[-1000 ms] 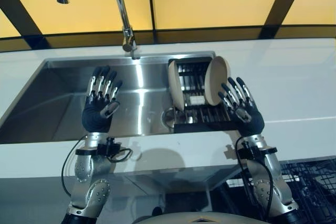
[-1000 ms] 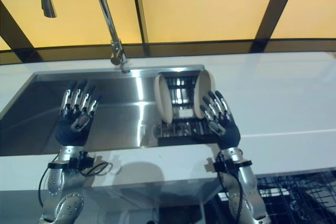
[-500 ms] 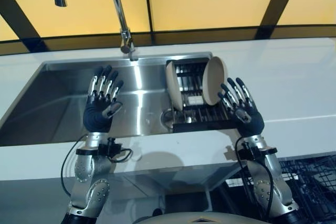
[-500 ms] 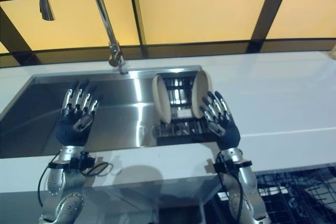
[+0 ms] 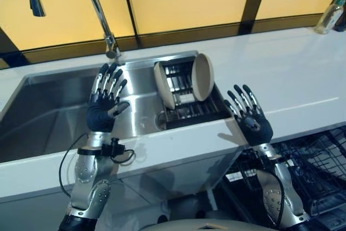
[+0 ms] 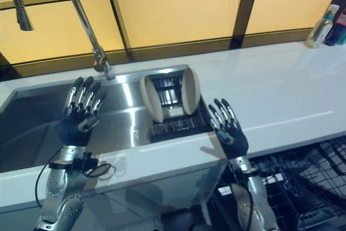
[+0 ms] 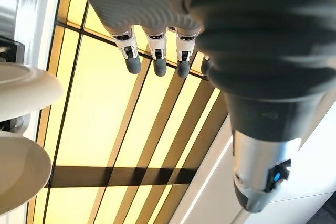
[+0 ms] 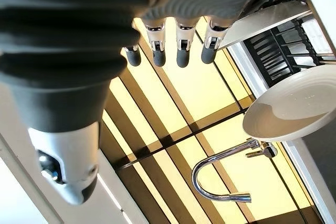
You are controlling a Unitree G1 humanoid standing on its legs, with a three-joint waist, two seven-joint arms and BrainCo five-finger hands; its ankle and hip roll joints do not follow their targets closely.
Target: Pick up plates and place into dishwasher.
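Note:
Two beige plates stand on edge in a black rack (image 5: 186, 109) at the right end of the steel sink (image 5: 48, 117): a left plate (image 5: 164, 85) and a right plate (image 5: 202, 77). Both plates also show in the right wrist view, the nearer one (image 8: 294, 106) and the farther (image 8: 268, 19). My left hand (image 5: 104, 104) is raised over the sink, fingers straight, holding nothing. My right hand (image 5: 250, 117) hovers open at the counter's front edge, just right of the rack, apart from the plates.
A tall curved faucet (image 5: 94, 9) rises behind the sink. White counter (image 5: 292, 79) runs to the right, with bottles (image 6: 324, 25) at its far end. A black wire dishwasher rack (image 5: 319, 160) lies below the counter at the right.
The camera has swung right, shifting the whole scene left and bringing the bottles and more of the dishwasher rack into view. Both hands stay raised and open.

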